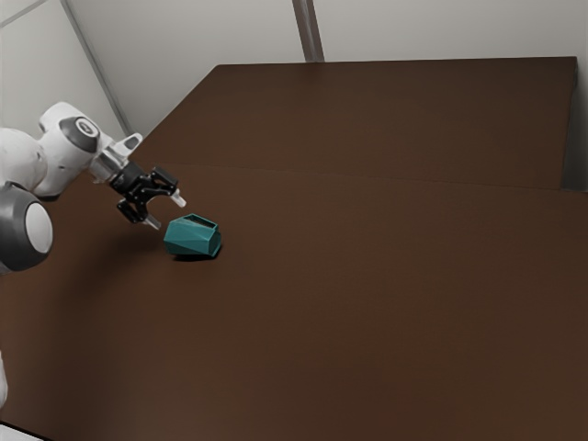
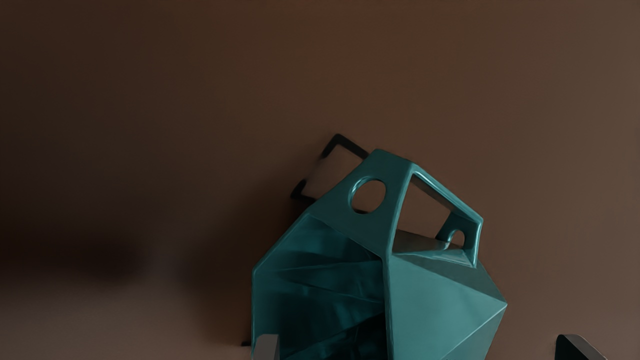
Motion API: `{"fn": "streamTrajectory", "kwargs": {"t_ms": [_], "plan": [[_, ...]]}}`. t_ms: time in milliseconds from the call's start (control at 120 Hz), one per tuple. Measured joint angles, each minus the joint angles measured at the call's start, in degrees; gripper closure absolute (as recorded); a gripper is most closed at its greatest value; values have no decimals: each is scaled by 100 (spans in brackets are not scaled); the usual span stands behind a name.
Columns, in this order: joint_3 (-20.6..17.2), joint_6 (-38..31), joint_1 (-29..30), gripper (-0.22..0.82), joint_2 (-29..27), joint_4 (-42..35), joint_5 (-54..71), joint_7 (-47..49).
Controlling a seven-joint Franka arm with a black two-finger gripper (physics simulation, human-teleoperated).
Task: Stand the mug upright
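Just off the fingertips of my gripper, toward the exterior view's right, a teal faceted mug lies on its side on the brown table. My gripper stands open with its fingers wide apart. In the wrist view the mug shows its dark hollow mouth and its angular handle with round holes. The wrist view has one fingertip in front of the mug's mouth edge and the other to the right of the mug. Part of the mug's body is cut off at the picture's edge.
The brown table extends far toward the exterior view's right and back, where pale walls stand behind it. The arm comes in from the exterior view's left, and its shadow falls on the table near the mug.
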State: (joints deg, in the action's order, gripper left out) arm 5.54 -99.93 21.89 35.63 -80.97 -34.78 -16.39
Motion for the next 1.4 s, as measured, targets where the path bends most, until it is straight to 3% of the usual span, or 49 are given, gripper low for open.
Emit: {"fn": "streamTrajectory", "kwargs": {"t_ms": [333, 667, 900, 1142, 1308, 1400], "plan": [[-147, -97, -17, 1, 164, -79, -363, -207], [-263, -117, -38, 55, 152, -112, -418, -283], [-407, -128, -62, 71, 81, -98, -380, -217], [-538, -133, -105, 77, -92, -107, -203, -47], [-712, -243, -398, 78, -549, -242, 568, 147], [-785, -505, -671, 78, -1010, -709, 1235, 326]]}}
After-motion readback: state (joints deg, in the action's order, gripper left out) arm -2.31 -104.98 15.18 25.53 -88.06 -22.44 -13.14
